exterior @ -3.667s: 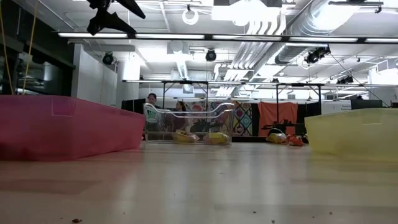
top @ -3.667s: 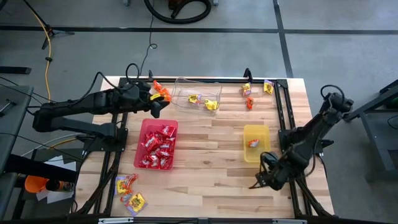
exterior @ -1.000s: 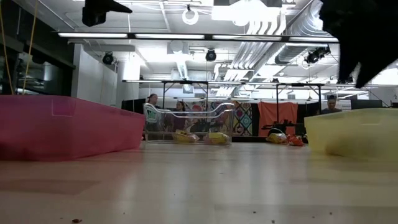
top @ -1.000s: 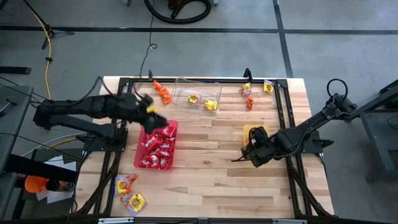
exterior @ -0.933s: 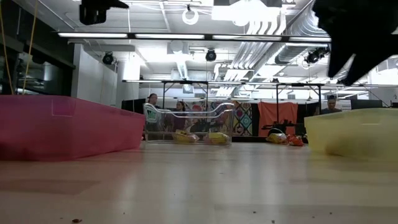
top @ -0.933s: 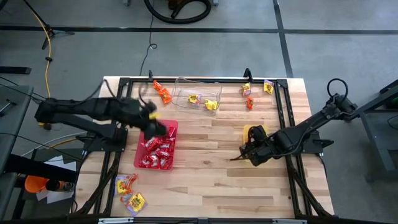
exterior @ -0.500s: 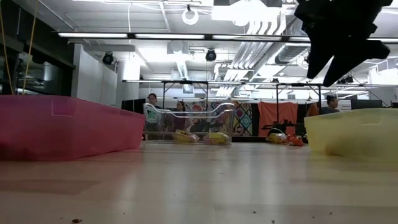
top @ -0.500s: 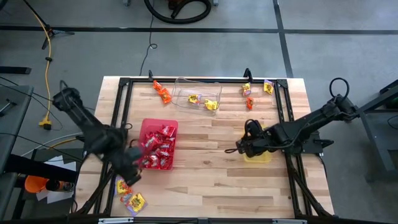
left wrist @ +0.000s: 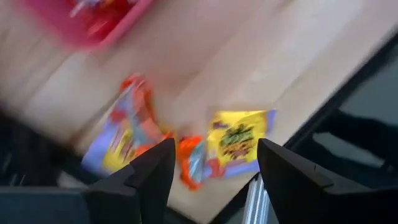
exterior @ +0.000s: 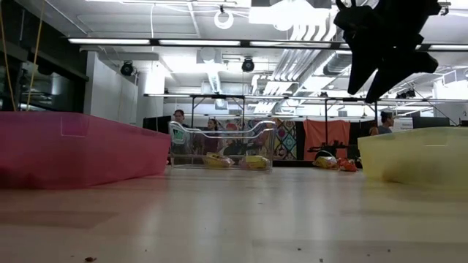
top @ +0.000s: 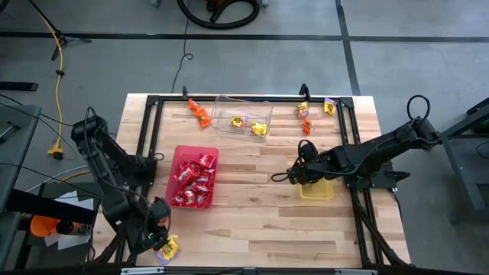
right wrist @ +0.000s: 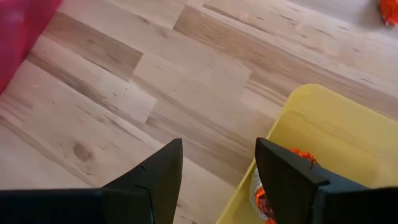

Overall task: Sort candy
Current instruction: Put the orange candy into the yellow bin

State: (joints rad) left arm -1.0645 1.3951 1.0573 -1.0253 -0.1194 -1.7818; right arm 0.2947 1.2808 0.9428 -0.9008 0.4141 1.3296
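- The left gripper (top: 162, 238) sits at the near left corner of the table (top: 252, 221), right over a little heap of loose candy (left wrist: 186, 146). Its jaws stand wide with nothing between them; in the left wrist view the packets show through the gap, yellow, orange and bluish wrappers.
- The right gripper (top: 284, 177) hangs above bare wood just left of the yellow tray (top: 316, 191), between it and the red tray (top: 177, 156). Jaws apart, empty.
- The yellow tray has one orange packet (right wrist: 292, 155) in it, half hidden behind a finger in the right wrist view.
- The red tray is packed with red candy (top: 193, 182).
- The clear tray (top: 233, 108) at the far edge holds a couple of yellow packets (top: 250, 124).
- More loose stuff along the far edge: orange packets (top: 198, 112) left of the clear tray, and a mix of yellow and orange ones (top: 313, 111) near the far right corner.
- A black frame (top: 248, 99) runs around the tabletop, and the left arm leans over its rail to get at the corner heap.
- In the low view the red tray wall blocks most of the left side, the yellow tray the right, and the right arm is a dark shape up top.
- A person (exterior: 385, 121) stands way back in the room.
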